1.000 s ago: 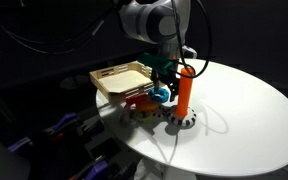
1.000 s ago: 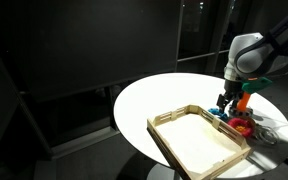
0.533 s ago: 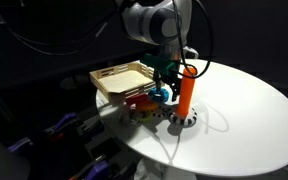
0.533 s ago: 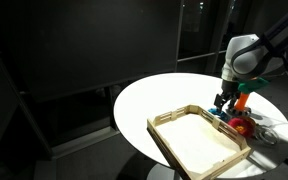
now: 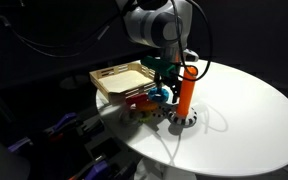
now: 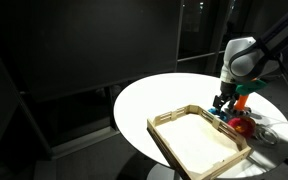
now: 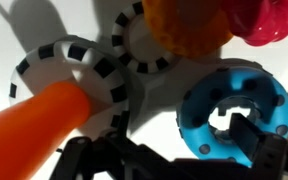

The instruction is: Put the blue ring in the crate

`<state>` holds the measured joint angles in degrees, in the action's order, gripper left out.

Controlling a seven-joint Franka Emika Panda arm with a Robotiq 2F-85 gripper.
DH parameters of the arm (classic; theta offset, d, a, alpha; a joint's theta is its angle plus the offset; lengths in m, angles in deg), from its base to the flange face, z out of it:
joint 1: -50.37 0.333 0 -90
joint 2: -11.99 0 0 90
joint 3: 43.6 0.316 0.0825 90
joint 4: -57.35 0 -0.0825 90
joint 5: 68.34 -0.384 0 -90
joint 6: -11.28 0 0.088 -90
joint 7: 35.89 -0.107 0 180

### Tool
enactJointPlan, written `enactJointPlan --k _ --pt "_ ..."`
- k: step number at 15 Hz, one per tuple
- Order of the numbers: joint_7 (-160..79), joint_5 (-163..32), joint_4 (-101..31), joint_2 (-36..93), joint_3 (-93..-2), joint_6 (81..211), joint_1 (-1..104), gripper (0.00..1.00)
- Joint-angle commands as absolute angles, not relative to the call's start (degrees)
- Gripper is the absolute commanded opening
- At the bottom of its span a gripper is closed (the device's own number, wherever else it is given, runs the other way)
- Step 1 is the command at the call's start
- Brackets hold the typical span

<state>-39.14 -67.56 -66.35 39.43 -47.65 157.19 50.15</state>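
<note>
Gripper (image 5: pixel 163 84) hangs spread wide and empty beside the orange peg (image 5: pixel 185 92), over the blue ring (image 7: pixel 197 110) lying by the peg's base, apparently lining up a grasp; the crate (image 6: pixel 170 115) stands near the peg.

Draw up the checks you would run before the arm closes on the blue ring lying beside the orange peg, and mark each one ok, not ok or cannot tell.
1. Gripper open: ok.
2. Blue ring in the wrist view, close under the gripper: ok.
3. Blue ring off the orange peg, lying beside it: ok.
4. Blue ring gripped: not ok, the jaws stand open.
5. Crate floor bare, with room for the ring: ok.
6. Fingers clear of the red ring: cannot tell.
</note>
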Motion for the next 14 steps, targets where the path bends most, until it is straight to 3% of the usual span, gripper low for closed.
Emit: enactJointPlan --k 1,8,9,11,14 --pt "-41.26 -65.89 -64.77 40.72 -48.55 157.32 51.0 1.0" --pt "-41.71 -65.61 -64.09 41.65 -48.83 157.34 51.4 1.0" --pt "-41.91 -65.55 -64.05 41.7 -48.88 157.34 51.45 0.75" --pt "-42.24 -65.42 -64.03 41.7 -48.93 157.28 51.52 0.67" --pt "-42.33 -65.56 -64.22 41.22 -48.91 157.16 51.47 0.4"
